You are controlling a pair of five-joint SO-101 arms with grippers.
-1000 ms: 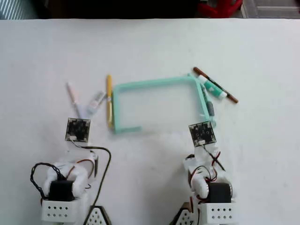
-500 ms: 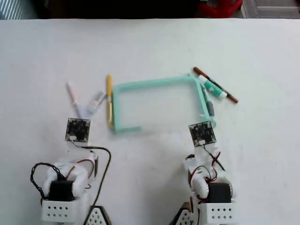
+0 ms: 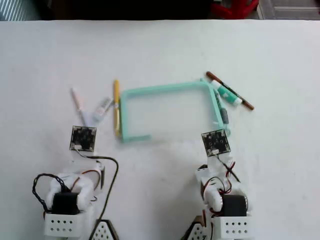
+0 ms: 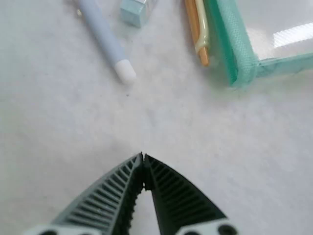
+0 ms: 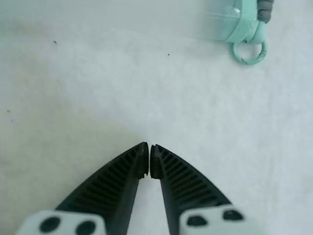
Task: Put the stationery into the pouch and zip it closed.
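Pouch: The clear pouch (image 3: 165, 89) with teal edging lay flat in the middle of the table (image 3: 160, 45). Nothing appeared to be inside it. Its teal ring (image 5: 249, 53) sat at the near corner on the right arm's side.

Stationery on the left: A yellow pen (image 3: 116, 105) lay just beside the pouch's left edge. A small pale block (image 3: 102, 106) and a white pen (image 3: 78, 102) were a little farther out.

Stationery on the right: A brown pen (image 3: 231, 91) and a green-and-white tube (image 3: 223, 95) lay together against the pouch's far right corner.

Change: There was none. Over the last second every piece stayed where it was, and neither arm stirred.

Meaning for the task: I'd say it had not properly begun, with all five pieces still outside and the zip untouched.

Left arm: It was drawn back at the near edge, wrist tipped down at bare table short of the white pen.

Left gripper (image 4: 143, 161): Its jaws were pressed together on nothing.

Right arm: It was folded back the same way, pointing at the table just short of the ring.

Right gripper (image 5: 149, 159): Its jaws were closed as well, and empty.
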